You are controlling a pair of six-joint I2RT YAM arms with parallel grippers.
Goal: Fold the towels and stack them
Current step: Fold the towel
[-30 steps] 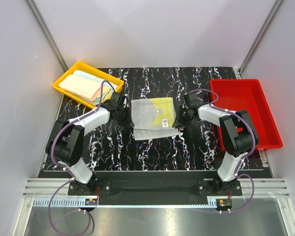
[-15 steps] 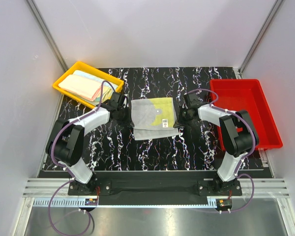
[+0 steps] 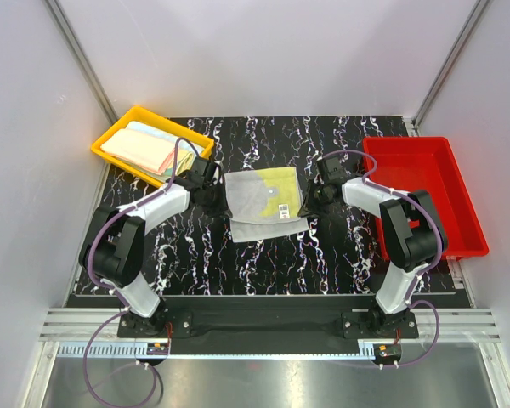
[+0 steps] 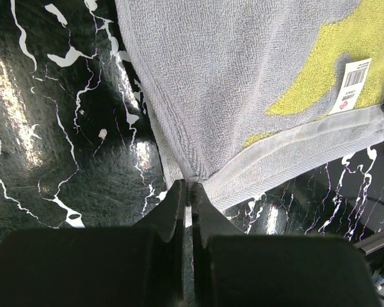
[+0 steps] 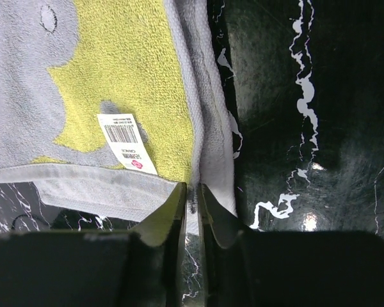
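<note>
A grey towel (image 3: pixel 262 202) with yellow patches and a white barcode label (image 5: pixel 125 142) lies spread at the middle of the black marbled table. My left gripper (image 3: pixel 220 198) is at its left side, and in the left wrist view the gripper (image 4: pixel 191 185) is shut on the hemmed corner of the towel (image 4: pixel 243 83). My right gripper (image 3: pixel 307 205) is at the towel's right side. In the right wrist view the gripper (image 5: pixel 192 188) is pinched on the edge of the towel (image 5: pixel 115 77), with cloth between the tips. More folded towels (image 3: pixel 144 149) in pale colours lie stacked in the yellow tray.
The yellow tray (image 3: pixel 110 136) sits at the far left corner of the table. A red tray (image 3: pixel 459 204) stands along the right edge. White walls with metal corner posts enclose the table.
The right gripper has shifted slightly, the left gripper has stayed in place, and the towel lies almost as before. The right jaws have closed on the cloth.
</note>
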